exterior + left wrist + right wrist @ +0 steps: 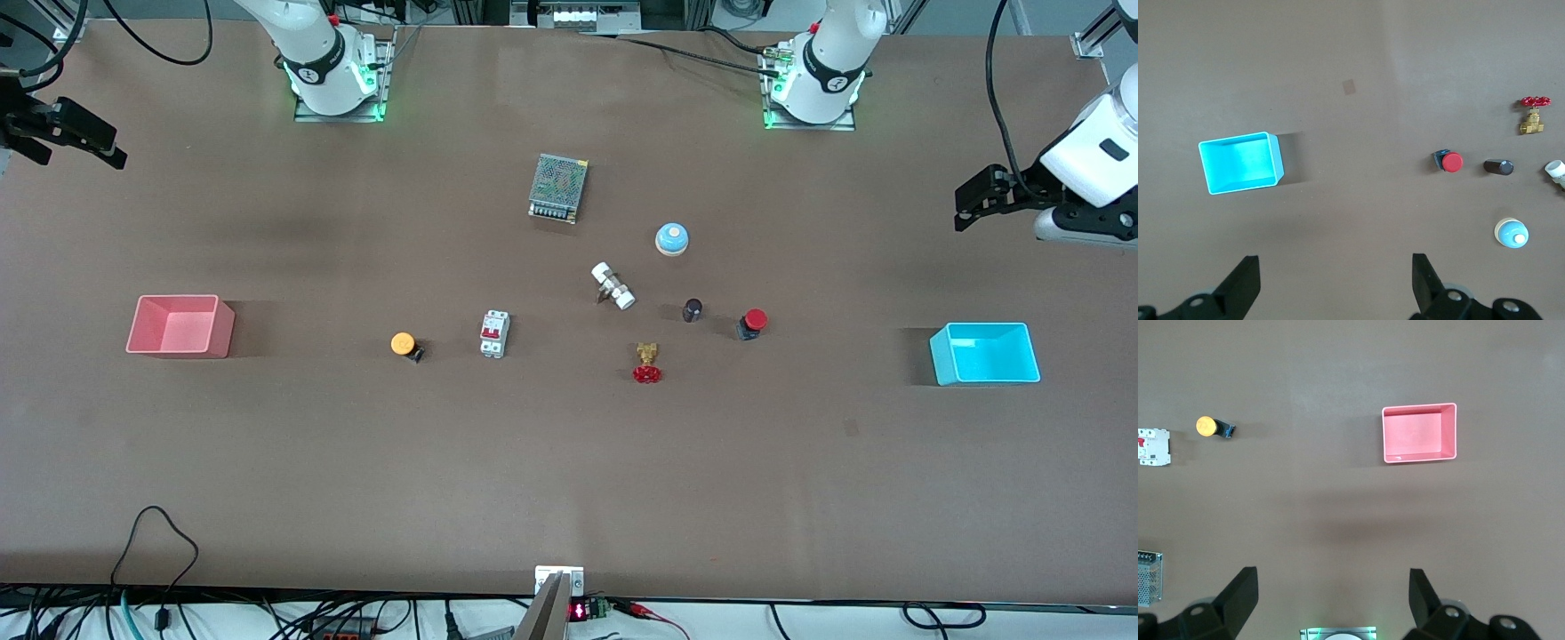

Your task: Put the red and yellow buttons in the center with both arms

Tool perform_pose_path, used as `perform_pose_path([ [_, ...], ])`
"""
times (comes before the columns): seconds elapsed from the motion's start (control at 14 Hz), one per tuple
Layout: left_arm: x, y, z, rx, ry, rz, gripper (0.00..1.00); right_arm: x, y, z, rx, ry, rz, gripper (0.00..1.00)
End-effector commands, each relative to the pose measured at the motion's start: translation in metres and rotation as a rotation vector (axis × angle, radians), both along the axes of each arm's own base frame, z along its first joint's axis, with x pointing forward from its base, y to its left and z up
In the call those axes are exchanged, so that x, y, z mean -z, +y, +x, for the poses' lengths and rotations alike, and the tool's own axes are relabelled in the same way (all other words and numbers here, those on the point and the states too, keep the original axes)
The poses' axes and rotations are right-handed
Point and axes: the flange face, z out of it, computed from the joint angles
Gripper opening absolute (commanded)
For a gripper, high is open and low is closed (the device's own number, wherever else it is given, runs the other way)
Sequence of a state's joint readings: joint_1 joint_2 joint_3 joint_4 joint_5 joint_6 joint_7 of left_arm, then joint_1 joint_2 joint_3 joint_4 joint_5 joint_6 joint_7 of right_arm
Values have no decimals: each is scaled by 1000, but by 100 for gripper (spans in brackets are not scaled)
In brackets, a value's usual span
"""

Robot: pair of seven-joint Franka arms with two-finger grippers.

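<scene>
The red button (753, 323) lies on its side on the brown table, toward the left arm's end; it also shows in the left wrist view (1450, 161). The yellow button (404, 344) lies on its side toward the right arm's end, and shows in the right wrist view (1207, 426). My left gripper (971, 199) hangs open and empty high over the table's left-arm end; its jaws stand wide apart in its wrist view (1336, 267). My right gripper (84, 138) hangs open and empty high over the right-arm end (1333, 583).
A pink box (173, 342) stands at the right arm's end, a blue box (987, 372) at the left arm's end. Between the buttons lie a circuit breaker (494, 334), a red handwheel valve (647, 363), a black cylinder (693, 309), a white fitting (613, 285), a blue bell (672, 238) and a power supply (558, 187).
</scene>
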State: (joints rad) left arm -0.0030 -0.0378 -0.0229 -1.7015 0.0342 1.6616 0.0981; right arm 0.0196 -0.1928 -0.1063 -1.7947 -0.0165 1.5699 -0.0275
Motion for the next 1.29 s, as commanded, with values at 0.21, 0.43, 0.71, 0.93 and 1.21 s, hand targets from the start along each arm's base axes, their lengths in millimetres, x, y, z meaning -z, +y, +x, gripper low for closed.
perform_pose_path([
  [0.21, -7, -7, 5, 10, 8, -24, 100, 0, 0, -6, -8, 1, -14, 100],
  [0.43, -7, -7, 6, 8, 6, -25, 100, 0, 0, -5, -6, -2, -14, 100],
  [0.71, -8, -20, 4, 21, 6, -25, 100, 1, 0, -4, -6, 0, -16, 100],
  [0.93, -8, -25, 4, 3, 4, -17, 100, 2, 0, -4, -6, 1, -14, 100],
  [1.21, -8, -24, 3, 1, 14, -16, 100, 2, 0, -3, -5, -8, -15, 100],
])
